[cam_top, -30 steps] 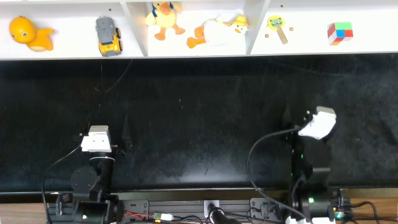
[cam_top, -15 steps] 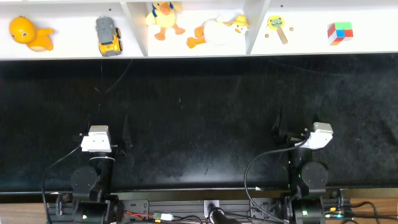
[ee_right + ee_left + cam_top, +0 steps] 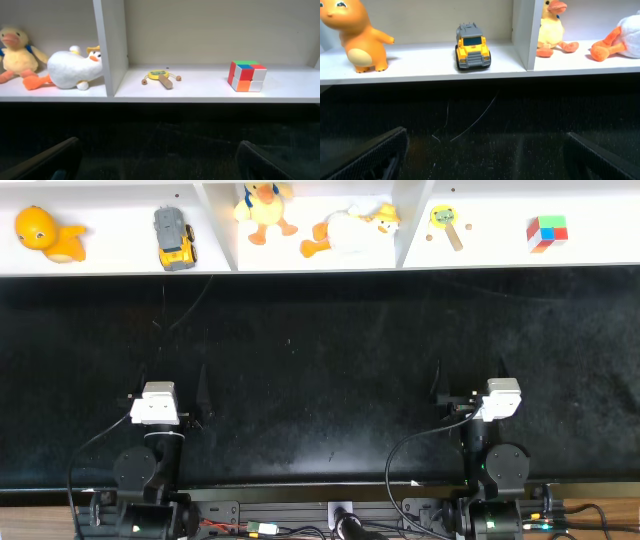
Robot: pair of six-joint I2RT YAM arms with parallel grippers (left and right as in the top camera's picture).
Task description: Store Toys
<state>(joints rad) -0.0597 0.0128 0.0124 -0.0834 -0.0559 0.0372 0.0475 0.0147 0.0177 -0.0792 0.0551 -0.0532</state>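
1. At the far edge of the black desk [image 3: 320,340], a white shelf [image 3: 110,252] holds six toys, two in each of its three compartments.
2. Left compartment: one orange figure [image 3: 47,232] and one yellow truck [image 3: 174,238].
3. Middle compartment: one yellow duck [image 3: 265,208] and one white plush bird [image 3: 345,230].
4. Right compartment: one small wooden rattle [image 3: 447,222] and one colour cube [image 3: 546,232].
5. There are two pincers, the left pincer [image 3: 170,387] and the right pincer [image 3: 468,383]. Each has its fingers spread apart and holds nothing, low over the desk near its base and well apart from the shelf.

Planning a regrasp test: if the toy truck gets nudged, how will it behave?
The truck stands on wheels, facing the open front of the shelf, so a lengthwise push would probably roll it. It looks like hard plastic: likely stiff and fairly light.
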